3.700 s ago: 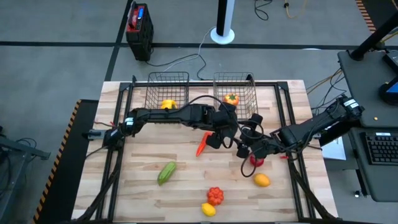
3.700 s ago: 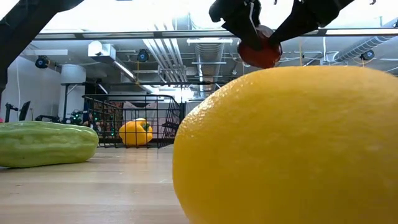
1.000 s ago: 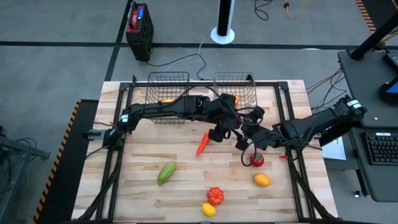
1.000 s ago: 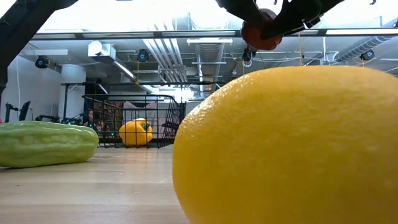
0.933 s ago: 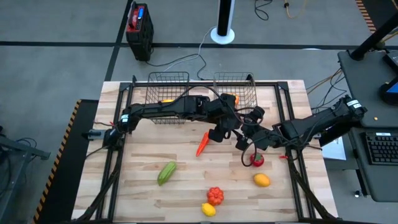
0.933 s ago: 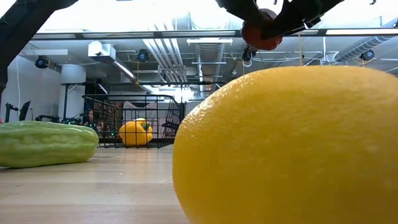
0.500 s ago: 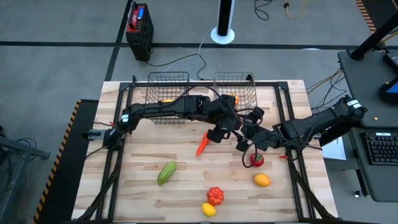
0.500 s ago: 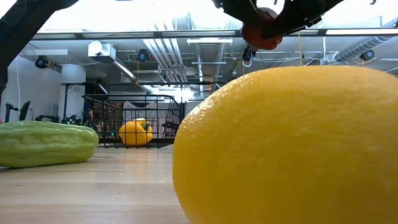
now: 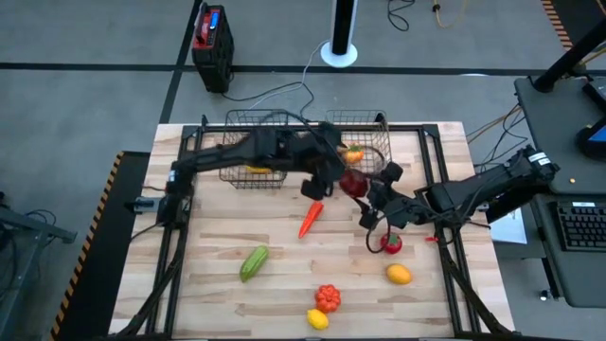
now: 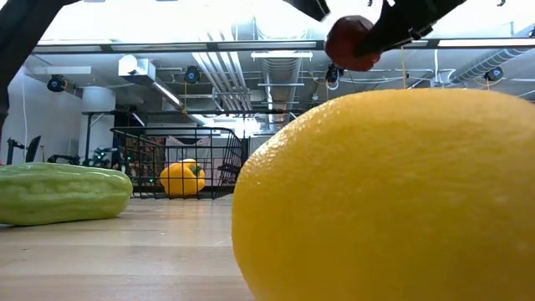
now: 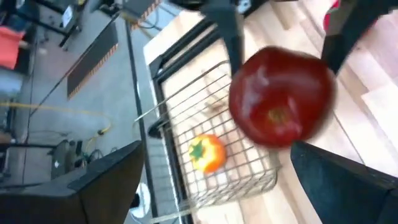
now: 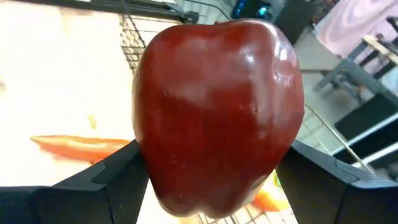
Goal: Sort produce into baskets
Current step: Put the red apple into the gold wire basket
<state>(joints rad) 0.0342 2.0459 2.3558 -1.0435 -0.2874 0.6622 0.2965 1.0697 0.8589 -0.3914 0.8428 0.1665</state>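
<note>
Dark red apple (image 9: 353, 181) in right pincer (image 9: 361, 188); no legible writing.

Grey floor (image 9: 95, 104) is surrounding the wooden table (image 9: 218, 294); cables (image 9: 275, 90) are trailing across it, and ceiling ducts (image 10: 209, 71) are running overhead.

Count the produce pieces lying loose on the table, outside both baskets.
6: carrot, cucumber, small red piece, orange, tomato, lemon. The arms may hide more.
</note>
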